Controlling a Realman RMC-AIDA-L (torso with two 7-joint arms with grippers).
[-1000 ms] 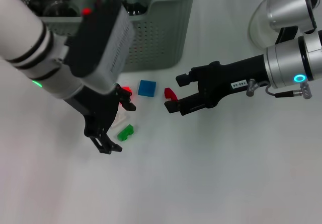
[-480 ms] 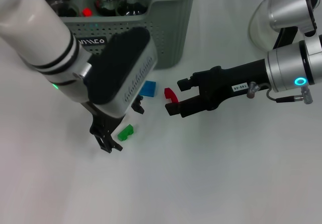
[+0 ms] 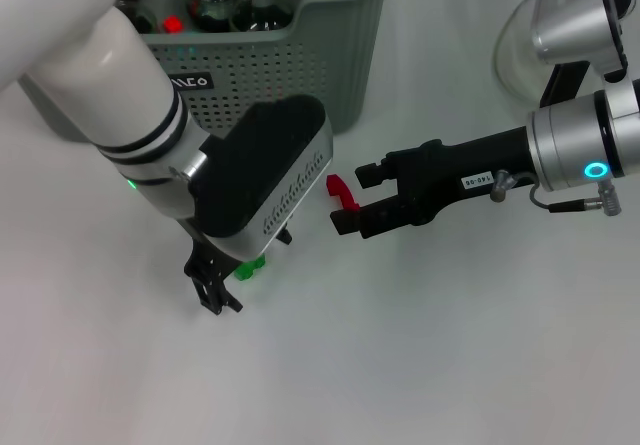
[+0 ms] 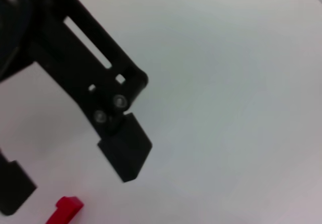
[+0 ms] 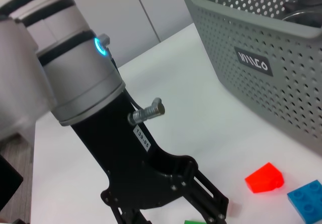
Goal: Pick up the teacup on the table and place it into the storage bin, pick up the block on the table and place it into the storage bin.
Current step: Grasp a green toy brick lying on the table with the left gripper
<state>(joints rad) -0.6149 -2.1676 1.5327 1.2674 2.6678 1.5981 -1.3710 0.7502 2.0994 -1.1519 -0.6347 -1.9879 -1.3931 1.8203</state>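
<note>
Low over the matte white table (image 3: 450, 345), the left gripper (image 3: 215, 290) is hanging with its black fingers spread and empty, a green block (image 3: 247, 266) peeking out beside it. Behind, toward the far edge, the perforated grey-green plastic storage bin (image 3: 300, 65) is holding dark glassware. Rightward, the right gripper (image 3: 347, 203) is reaching in with its jaws parted short of a small red curved block (image 3: 342, 192), not clamping it.
</note>
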